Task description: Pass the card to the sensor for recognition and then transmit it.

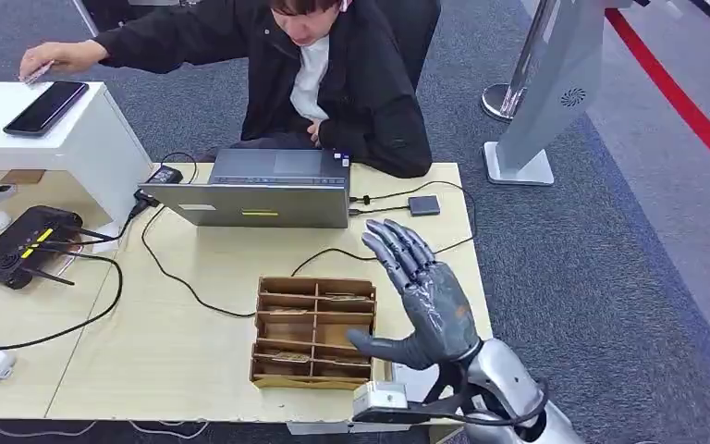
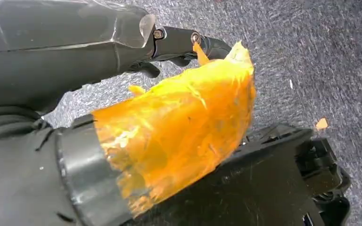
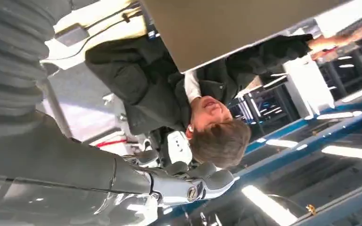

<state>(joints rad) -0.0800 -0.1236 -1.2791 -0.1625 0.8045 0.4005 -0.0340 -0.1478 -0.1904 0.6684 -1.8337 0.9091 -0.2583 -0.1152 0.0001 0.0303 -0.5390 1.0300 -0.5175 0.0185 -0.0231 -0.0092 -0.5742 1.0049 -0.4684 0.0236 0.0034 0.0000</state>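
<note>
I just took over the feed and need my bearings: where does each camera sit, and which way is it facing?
Head view: high on the body, looking down at the table, card tray, laptop and person; right hand raised, fingers spread.
Left wrist view: on the hanging arm, facing carpet; left hand along dark body parts.
Right wrist view: behind the right hand, facing the person.
Head and right wrist views share the person and laptop.

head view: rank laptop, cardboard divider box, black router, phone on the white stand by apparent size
1. Laptop, largest.
2. Cardboard divider box; looks close to the laptop in area and sits nearer the camera, so the top two are unsure.
3. Black router.
4. Phone, smallest, though farthest from the camera.
</note>
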